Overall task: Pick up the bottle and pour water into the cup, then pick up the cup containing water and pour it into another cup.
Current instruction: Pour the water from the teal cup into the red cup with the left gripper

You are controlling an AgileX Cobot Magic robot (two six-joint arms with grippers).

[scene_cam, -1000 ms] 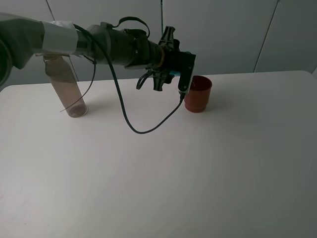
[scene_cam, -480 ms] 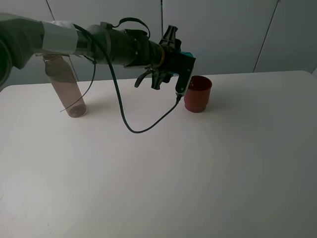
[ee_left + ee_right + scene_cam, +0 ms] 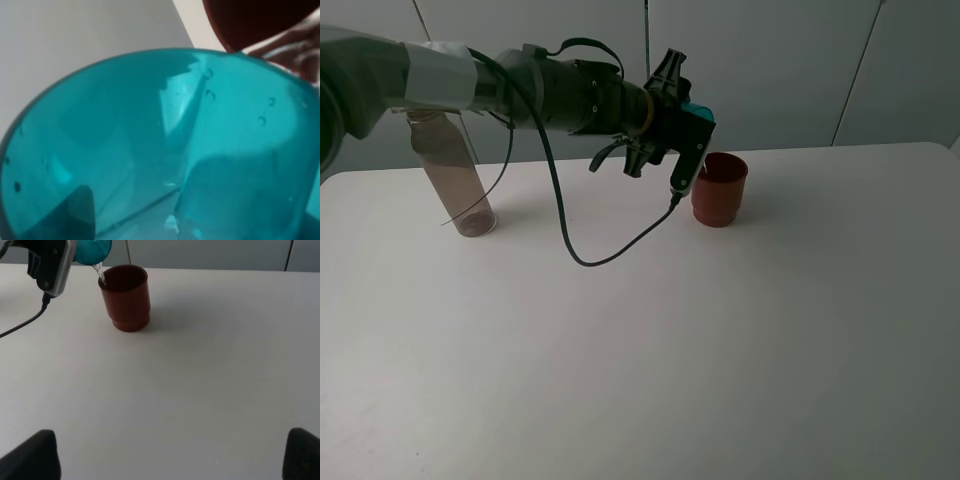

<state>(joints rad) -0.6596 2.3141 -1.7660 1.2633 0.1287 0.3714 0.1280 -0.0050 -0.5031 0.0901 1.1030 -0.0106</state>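
Three views, taken in turn w/ the red cup as your landmark. Exterior high: the red cup (image 3: pixel 720 188) stands upright on the white table (image 3: pixel 740 340), and your left gripper (image 3: pixel 672 108) hangs just above and beside its rim on the bottle side, clamped on the teal cup (image 3: pixel 696 110), of which you see only a sliver past the black wrist hardware. The bottle (image 3: pixel 452 172) stands upright on the table well apart from the red cup, partly behind the left arm, its neck hidden. A black cable (image 3: pixel 582 250) droops from the wrist to the table btwn bottle and red cup. Left wrist view: the teal cup (image 3: pixel 165 150) fills nearly everything, tipped, w/ droplets on its wall; a dark red edge of the red cup (image 3: pixel 260 20) sits just past its lip. Right wrist view: the teal cup (image 3: pixel 92 251) is tilted over the red cup (image 3: pixel 126 297), a thin stream of water (image 3: pixel 100 272) running from its lip to the red rim. The right gripper (image 3: pixel 170 455) shows as two dark fingertips (image 3: pixel 30 455) standing wide apart, nothing btwn them, well back from the red cup.
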